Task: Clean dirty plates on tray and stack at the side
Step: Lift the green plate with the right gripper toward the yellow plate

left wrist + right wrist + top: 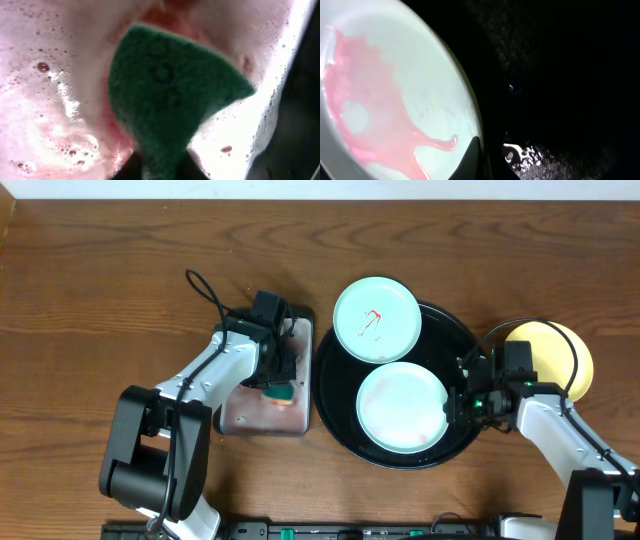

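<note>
Mint-white, glossy: the lower mint plate (pixel 402 407) lies flat and face up inside the black tray (pixel 336 378), on its near right side. It is round, so we log no long axis and no heading. In the right wrist view a thin pink film (pixel 365 115) spreads over part of its face.

The right gripper (pixel 460 404) sits at this plate's right edge. One dark fingertip (pixel 472 159) shows against the rim. The fingers are closed on the plate.

The upper mint plate (pixel 376 320) has red scribbled smears near its centre. It sits at the tray's far left and overlaps the raised rim. From above, the two mint plates meet edge to edge.

The yellow plate (pixel 556 352) is outside the tray, on the wooden table (pixel 100 280) just to the right. The right arm partly covers it.

The rectangular tray (pixel 240 416) sits just beside the black tray's left side. The left gripper (pixel 281 384) is down in it, fingers clamped on a green sponge (pixel 170 95). The sponge sits in pinkish foamy water (pixel 45 110) and fans wider away from the fingers.
</note>
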### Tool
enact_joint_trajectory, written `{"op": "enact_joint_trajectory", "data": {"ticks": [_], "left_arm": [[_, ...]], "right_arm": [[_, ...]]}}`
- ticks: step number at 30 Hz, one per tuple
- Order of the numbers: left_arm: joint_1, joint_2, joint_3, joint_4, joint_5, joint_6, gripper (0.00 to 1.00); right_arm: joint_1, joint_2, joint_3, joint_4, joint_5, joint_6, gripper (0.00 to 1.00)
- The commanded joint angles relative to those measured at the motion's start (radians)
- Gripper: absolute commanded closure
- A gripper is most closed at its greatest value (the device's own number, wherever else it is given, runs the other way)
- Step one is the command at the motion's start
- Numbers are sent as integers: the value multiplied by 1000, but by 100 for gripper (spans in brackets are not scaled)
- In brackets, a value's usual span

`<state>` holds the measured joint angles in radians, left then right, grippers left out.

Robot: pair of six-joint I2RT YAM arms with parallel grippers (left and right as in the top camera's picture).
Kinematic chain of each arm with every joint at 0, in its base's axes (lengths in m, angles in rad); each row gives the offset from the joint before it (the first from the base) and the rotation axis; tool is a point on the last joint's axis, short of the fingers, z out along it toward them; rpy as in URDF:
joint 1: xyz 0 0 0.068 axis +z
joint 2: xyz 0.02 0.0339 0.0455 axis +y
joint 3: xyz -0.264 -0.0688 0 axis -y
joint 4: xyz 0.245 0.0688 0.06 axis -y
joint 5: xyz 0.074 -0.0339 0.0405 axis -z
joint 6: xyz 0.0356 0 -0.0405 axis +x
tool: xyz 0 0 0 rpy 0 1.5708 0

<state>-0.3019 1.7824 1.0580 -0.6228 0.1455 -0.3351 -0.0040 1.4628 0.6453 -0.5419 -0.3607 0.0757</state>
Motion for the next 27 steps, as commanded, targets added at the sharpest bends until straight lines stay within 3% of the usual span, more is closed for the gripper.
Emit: {"op": "enact_joint_trajectory", "data": {"ticks": [1, 5, 6, 7, 16, 20, 21, 25, 27], "left_arm": [[4, 13, -10, -13, -7, 6, 93], [4, 13, -10, -13, -7, 6, 92], [4, 13, -10, -13, -7, 6, 81], [4, 13, -10, -13, -7, 6, 44], [4, 13, -10, -77, -7, 6, 34], [4, 13, -10, -89, -7, 6, 34], [4, 13, -10, -91, -7, 6, 38], [4, 13, -10, -98, -7, 6, 77], [4, 13, -10, -98, -7, 6, 89]], "right_arm": [[6, -69, 77, -34, 34, -32, 99], [6, -145, 126, -55, 117, -33, 99], [6, -166, 136, -56, 137, -33, 99], [15, -232, 158, -55, 222, -33, 99], [185, -377, 162, -40, 650, -33, 99], [280, -417, 162, 1, 776, -95, 99], [310, -423, 162, 12, 822, -109, 99], [408, -429, 162, 32, 954, -161, 99], [452, -429, 162, 38, 1003, -177, 99]]}}
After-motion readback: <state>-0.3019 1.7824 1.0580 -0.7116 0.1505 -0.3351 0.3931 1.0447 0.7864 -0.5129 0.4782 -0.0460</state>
